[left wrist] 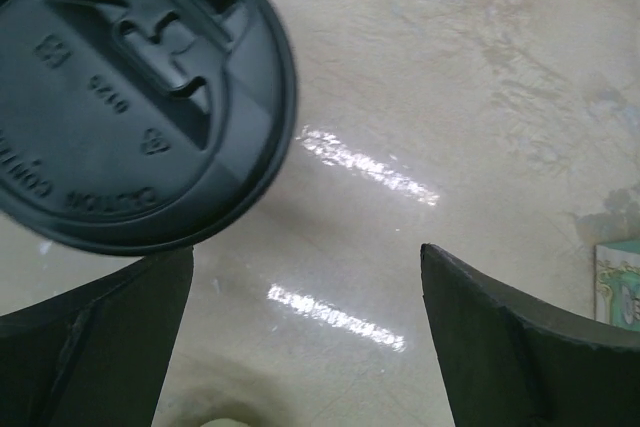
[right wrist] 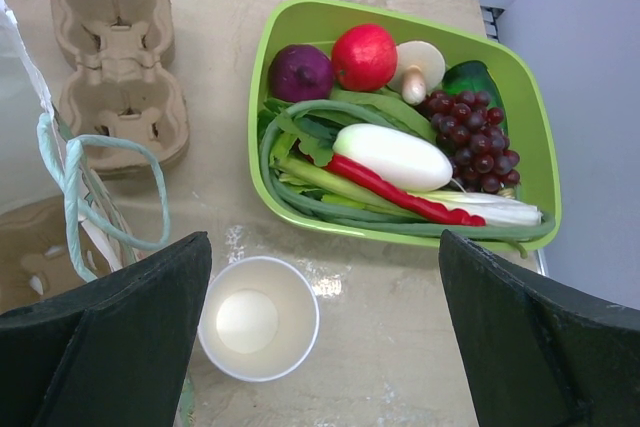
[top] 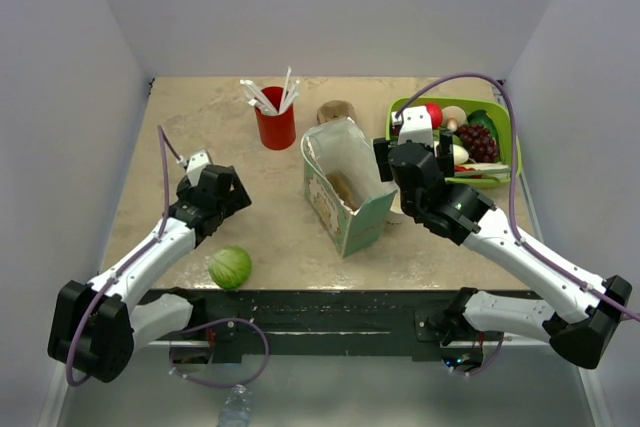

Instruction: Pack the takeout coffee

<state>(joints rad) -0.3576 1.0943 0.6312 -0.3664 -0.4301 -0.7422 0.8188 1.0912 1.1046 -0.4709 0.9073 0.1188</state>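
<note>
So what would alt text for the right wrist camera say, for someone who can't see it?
An empty, lidless white paper cup sits on the table, seen between the open tool's two dark fingers. Behind it are a green tray of vegetables and fruit and a cardboard cup carrier.

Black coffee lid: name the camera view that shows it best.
Left wrist view: the black lid fills the upper left, embossed lettering clear, just beyond the open left fingers. In the top external view it cannot be made out near the left arm. The right wrist view shows only a lidless white cup.
</note>
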